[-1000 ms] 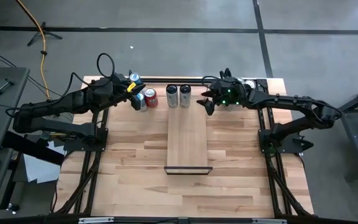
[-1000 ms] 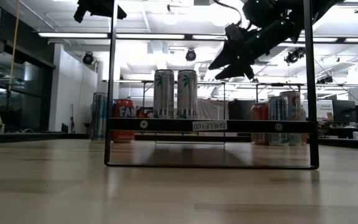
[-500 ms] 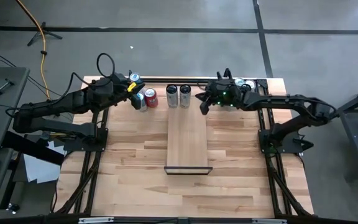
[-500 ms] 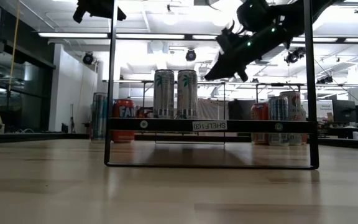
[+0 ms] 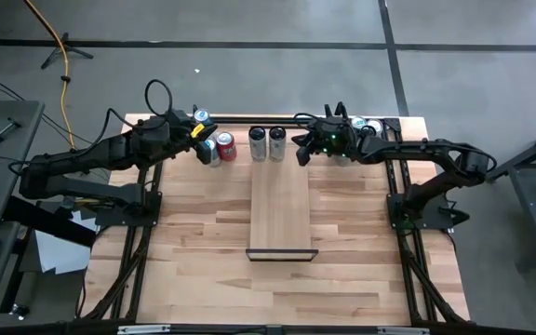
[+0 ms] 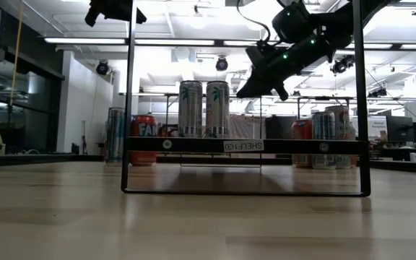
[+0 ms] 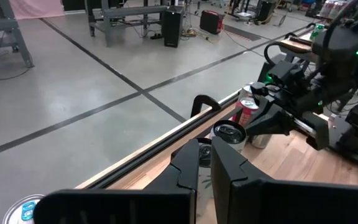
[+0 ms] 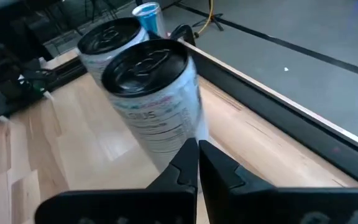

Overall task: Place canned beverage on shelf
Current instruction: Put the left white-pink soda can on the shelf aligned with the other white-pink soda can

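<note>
The shelf (image 5: 280, 209) is a pale plank in a thin dark frame (image 6: 131, 94) at mid-table. Two silver cans (image 5: 257, 142) (image 5: 277, 142) stand upright on its far end, and both fill the right wrist view (image 8: 151, 93). My right gripper (image 5: 297, 149) is shut and hangs just right of the nearer can (image 6: 217, 108), a little above the plank and pointing at it; a small gap shows between them. My left gripper (image 5: 196, 133) is shut on nothing, held high over the cans at the table's far left.
A red can (image 5: 225, 146), a silver can (image 5: 210, 152) and a blue-topped can (image 5: 201, 115) stand on the table left of the shelf. More cans (image 5: 372, 126) stand at the far right corner, behind my right arm. The near half of the tabletop (image 5: 277, 288) is bare wood.
My right gripper has shut with nothing between its fingers. It has moved toward the table's left and slightly down, closer to the right-hand can on the shelf. The cans and the shelf have not moved.
</note>
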Robot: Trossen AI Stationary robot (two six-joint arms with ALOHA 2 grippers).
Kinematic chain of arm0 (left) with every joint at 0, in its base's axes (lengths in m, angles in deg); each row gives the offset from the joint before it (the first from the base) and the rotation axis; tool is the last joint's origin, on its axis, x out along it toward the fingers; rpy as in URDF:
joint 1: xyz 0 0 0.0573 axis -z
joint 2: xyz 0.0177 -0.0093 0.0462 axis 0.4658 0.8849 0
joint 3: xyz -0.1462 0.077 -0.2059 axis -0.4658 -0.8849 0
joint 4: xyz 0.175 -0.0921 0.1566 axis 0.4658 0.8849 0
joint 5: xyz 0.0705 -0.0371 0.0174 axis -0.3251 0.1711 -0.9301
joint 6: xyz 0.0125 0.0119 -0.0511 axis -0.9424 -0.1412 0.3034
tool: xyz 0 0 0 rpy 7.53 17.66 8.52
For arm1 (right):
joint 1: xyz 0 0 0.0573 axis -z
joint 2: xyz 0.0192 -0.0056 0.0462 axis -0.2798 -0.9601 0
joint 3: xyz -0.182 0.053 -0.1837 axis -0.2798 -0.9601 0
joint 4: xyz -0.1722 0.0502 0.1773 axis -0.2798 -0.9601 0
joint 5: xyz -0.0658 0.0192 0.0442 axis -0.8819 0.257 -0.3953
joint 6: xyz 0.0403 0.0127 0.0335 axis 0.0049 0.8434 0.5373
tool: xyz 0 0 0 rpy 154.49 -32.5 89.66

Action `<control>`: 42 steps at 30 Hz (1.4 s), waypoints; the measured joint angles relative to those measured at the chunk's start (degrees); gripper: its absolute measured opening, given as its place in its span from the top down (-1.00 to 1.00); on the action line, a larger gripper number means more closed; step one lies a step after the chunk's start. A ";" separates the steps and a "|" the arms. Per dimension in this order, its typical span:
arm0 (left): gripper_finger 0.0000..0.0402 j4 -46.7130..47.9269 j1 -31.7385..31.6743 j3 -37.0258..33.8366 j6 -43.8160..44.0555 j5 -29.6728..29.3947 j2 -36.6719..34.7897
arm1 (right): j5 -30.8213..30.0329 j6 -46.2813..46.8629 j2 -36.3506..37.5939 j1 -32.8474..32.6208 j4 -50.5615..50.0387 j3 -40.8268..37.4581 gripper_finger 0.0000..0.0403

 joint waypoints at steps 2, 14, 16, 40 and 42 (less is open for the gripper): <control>1.00 0.00 0.00 0.00 0.00 0.00 0.00 | -0.36 0.18 0.00 -0.04 0.44 0.00 1.00; 1.00 -0.03 0.02 0.00 0.00 0.04 0.00 | -0.06 3.53 -1.19 -0.78 4.24 0.00 1.00; 1.00 -0.04 0.02 0.00 0.00 0.04 0.00 | -0.19 3.62 -2.13 -0.80 5.07 0.18 1.00; 1.00 -0.08 0.02 0.00 0.02 0.46 0.00 | 1.29 5.14 -4.33 -0.76 7.34 0.37 1.00; 1.00 -0.09 0.02 0.00 0.01 0.46 0.00 | 1.69 5.14 -4.33 -0.76 7.34 0.37 1.00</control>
